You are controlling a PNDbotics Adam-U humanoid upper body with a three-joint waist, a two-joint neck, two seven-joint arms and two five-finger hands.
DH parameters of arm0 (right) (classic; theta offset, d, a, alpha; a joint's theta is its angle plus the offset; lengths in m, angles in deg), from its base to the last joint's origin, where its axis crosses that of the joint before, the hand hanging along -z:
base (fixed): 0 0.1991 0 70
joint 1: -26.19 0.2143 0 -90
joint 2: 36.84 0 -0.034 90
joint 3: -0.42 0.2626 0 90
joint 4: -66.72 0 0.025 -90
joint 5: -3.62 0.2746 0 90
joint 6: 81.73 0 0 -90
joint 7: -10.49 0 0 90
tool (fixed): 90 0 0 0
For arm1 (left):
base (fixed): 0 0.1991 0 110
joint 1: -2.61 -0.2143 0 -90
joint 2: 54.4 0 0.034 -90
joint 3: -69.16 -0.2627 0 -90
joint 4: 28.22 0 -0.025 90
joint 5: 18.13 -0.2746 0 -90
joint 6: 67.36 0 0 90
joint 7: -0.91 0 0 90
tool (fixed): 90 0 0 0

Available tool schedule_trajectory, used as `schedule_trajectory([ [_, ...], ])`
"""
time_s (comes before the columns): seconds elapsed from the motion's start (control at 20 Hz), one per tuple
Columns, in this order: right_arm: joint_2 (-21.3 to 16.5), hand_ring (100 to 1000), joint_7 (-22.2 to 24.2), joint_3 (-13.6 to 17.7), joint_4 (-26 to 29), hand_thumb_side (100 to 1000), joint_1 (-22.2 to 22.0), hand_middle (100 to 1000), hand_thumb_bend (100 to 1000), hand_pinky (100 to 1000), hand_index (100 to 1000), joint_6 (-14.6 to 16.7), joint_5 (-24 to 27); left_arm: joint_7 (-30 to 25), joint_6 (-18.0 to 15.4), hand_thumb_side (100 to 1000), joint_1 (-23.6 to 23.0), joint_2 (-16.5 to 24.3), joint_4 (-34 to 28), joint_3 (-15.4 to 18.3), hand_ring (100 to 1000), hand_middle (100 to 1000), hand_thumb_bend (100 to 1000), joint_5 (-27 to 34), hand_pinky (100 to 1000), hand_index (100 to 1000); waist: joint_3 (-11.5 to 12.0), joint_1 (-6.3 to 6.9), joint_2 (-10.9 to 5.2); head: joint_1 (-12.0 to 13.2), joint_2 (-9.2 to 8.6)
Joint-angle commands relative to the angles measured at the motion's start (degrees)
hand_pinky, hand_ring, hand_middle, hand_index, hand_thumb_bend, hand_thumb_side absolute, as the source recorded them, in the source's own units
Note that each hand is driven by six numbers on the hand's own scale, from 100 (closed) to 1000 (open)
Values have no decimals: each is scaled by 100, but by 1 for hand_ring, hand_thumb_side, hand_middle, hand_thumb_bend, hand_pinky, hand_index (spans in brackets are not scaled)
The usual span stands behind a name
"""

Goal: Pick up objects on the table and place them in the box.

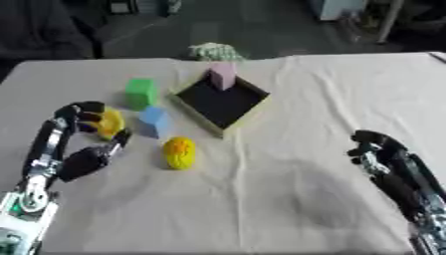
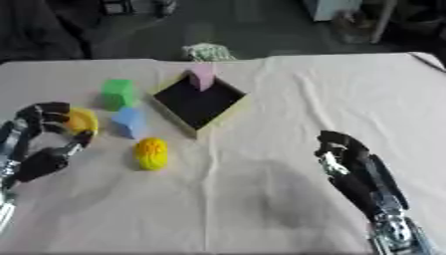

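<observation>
My left hand [image 1: 83,134] curled round yellow object [image 1: 111,123], left of box [image 1: 219,101]. Blue block [image 1: 154,121], green cube [image 1: 140,92], yellow oval [image 1: 179,153] near box; pink block [image 1: 222,75] inside. Right hand [image 1: 375,149] idle, fingers relaxed, above surface [image 1: 287,199].

The left hand [image 1: 83,124] partly hides a yellow thing [image 1: 111,122]; both forearms are cut off by the lower edge.
</observation>
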Motion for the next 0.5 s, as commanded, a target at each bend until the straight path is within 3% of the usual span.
schedule_trajectory([
  [0.05,-110,692,20,-3,100,524,42,759,100,686,811,3,-24,-467,88,405,276,767,58,-54,745,742,556,-164,712,833,-8,13,-58,-5,26],
  [0.3,-134,691,32,-12,94,525,26,759,100,686,811,2,-26,-1622,90,396,902,1496,756,-387,765,780,540,-541,762,881,-64,24,-79,16,26],
  [0.5,-140,692,53,-32,93,526,19,760,100,686,811,5,-19,-2503,-78,379,1512,1728,1511,-691,770,794,517,-950,782,893,-116,36,-93,31,26],
])
